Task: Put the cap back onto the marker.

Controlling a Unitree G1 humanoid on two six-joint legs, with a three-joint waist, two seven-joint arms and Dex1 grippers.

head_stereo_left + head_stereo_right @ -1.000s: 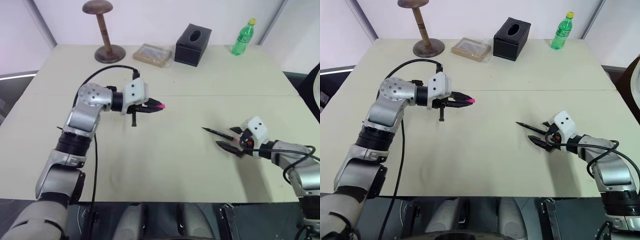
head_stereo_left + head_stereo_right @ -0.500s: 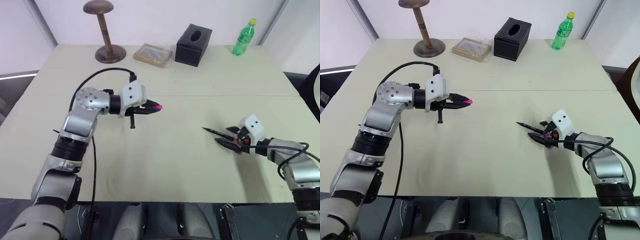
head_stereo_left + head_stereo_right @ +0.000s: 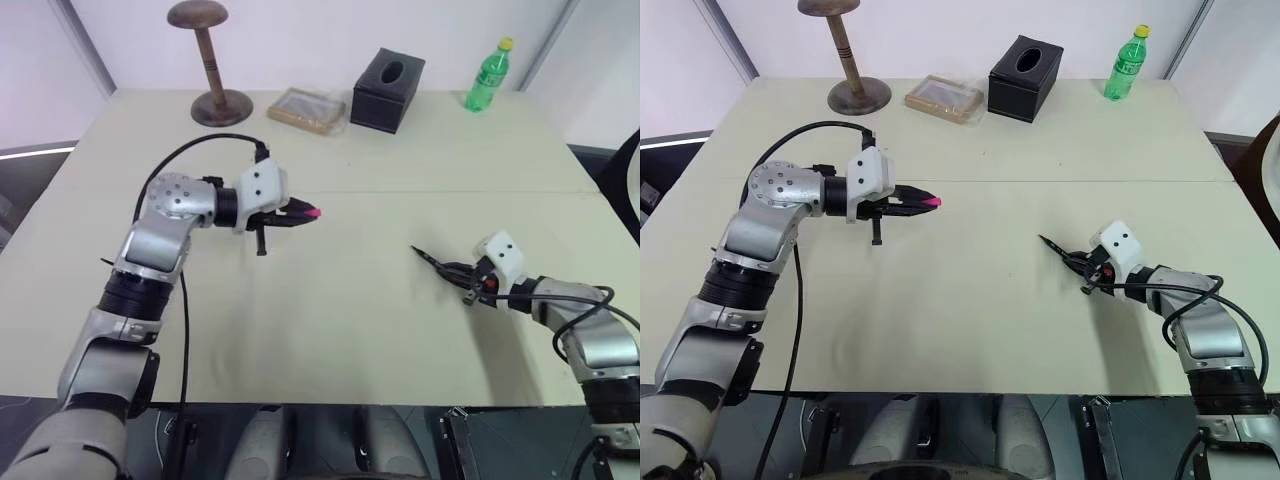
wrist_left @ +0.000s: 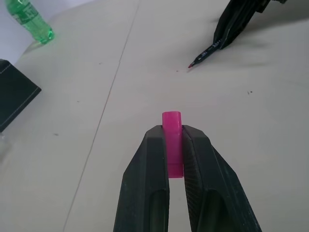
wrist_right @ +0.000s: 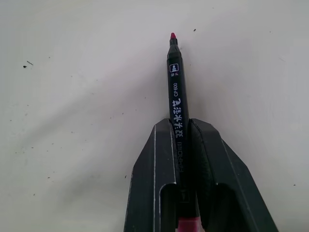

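Note:
The tiny pink cap (image 4: 172,126) sticks out between the fingertips of my left gripper (image 3: 303,212), which is shut on it and held above the middle-left of the table, pointing right. At the right, my right gripper (image 3: 453,270) sits low over the table and is shut on the slim black marker (image 3: 428,258). In the right wrist view the marker (image 5: 175,92) runs out past the fingertips, and its red pointed tip is bare. That tip points toward the left gripper, with a wide gap of table between cap and marker.
Along the far edge of the table (image 3: 330,340) stand a wooden hat stand (image 3: 207,60), a flat wrapped packet (image 3: 306,108), a black tissue box (image 3: 387,76) and a green bottle (image 3: 486,74). A black cable loops over my left arm.
My right gripper's fingers have closed from wide open onto the marker. The marker's tip now sits a little higher in the head views. The left gripper has kept the cap in place.

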